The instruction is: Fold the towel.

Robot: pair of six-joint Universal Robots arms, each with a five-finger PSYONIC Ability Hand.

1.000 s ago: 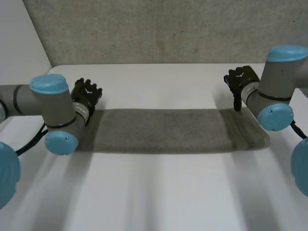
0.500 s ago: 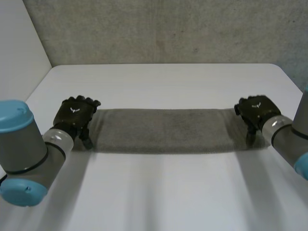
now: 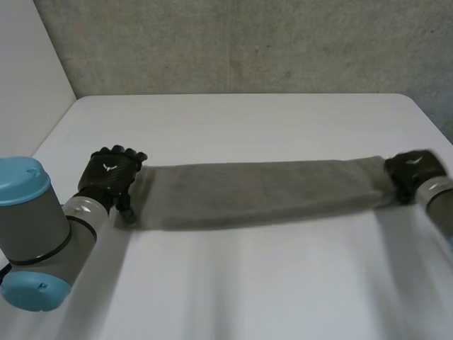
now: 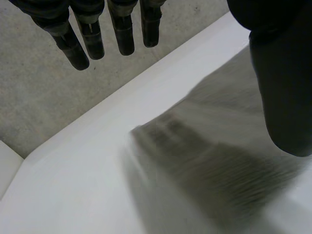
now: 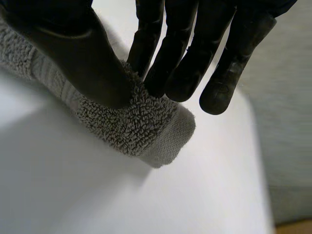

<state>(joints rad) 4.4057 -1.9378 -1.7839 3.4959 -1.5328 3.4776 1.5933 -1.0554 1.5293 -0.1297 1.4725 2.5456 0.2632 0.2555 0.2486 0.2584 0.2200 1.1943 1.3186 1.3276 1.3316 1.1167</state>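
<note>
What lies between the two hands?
The towel alone, in the head view: it runs along the table from the left hand to the right hand, which pinches its end.

This looks like a robotics lab or test cell. A plain white tabletop (image 3: 241, 120) with rounded corners stands against a bare, rough grey wall (image 3: 248, 42) (concrete or a coarse felt, hard to tell which), and a smooth white panel (image 3: 28, 64) closes off one side. Two machine arms with grey joints and light-blue caps, the left arm (image 3: 39, 219) and the right arm (image 3: 435, 202), reach in over the tabletop from the near side. A grey terry towel (image 3: 255, 193) lies stretched out long between them.
</note>
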